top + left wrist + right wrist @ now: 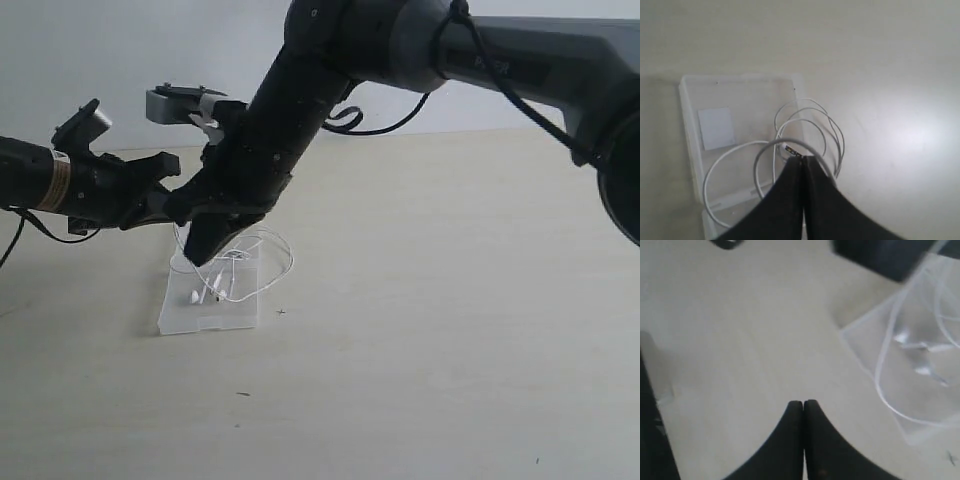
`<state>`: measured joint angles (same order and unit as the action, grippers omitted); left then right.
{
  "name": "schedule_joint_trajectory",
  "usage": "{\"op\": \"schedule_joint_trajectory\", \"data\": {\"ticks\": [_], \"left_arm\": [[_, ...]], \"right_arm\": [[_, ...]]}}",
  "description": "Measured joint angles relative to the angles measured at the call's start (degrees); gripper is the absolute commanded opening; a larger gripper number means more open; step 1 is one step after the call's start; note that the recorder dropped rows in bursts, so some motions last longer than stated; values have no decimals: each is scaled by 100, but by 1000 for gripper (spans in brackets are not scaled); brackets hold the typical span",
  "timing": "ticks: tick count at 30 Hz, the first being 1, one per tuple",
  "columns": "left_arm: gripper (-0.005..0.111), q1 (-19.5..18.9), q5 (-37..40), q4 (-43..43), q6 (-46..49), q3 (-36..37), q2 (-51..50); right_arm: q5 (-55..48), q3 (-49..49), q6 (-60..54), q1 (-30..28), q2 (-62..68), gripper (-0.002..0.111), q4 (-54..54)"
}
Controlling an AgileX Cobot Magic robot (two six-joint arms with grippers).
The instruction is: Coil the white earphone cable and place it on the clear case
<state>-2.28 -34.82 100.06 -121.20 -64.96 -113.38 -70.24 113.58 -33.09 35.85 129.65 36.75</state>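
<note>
The clear case (200,318) lies flat on the table left of centre, and it also shows in the wrist views (715,95) (865,340). The white earphone cable (285,262) lies looped over it, with one loop past the case's right edge (832,125) (880,380). Two earbuds (205,295) rest on the case. My left gripper (165,205) (802,157) hovers above the case, shut, with a strand of cable arching round its tips and a small white piece at them. My right gripper (200,255) (803,402) reaches across to the case's far left end, shut on nothing.
The right arm's thick black forearm (290,110) crosses in front of the left gripper and hides part of it. A grey wrist camera (180,105) sticks out above. Bare beige table (450,330) stretches to the right and front of the case.
</note>
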Motion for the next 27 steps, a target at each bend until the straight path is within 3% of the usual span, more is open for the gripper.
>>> {"op": "schedule_joint_trajectory", "data": {"ticks": [13,27], "left_arm": [[0,-112,-589,0,-23,0,0],[0,-525,-877,2,-23,67,0]], "right_arm": [[1056,-20,-475,0,541,0,924],[2037,-20,152,-18,743,0,320]]}}
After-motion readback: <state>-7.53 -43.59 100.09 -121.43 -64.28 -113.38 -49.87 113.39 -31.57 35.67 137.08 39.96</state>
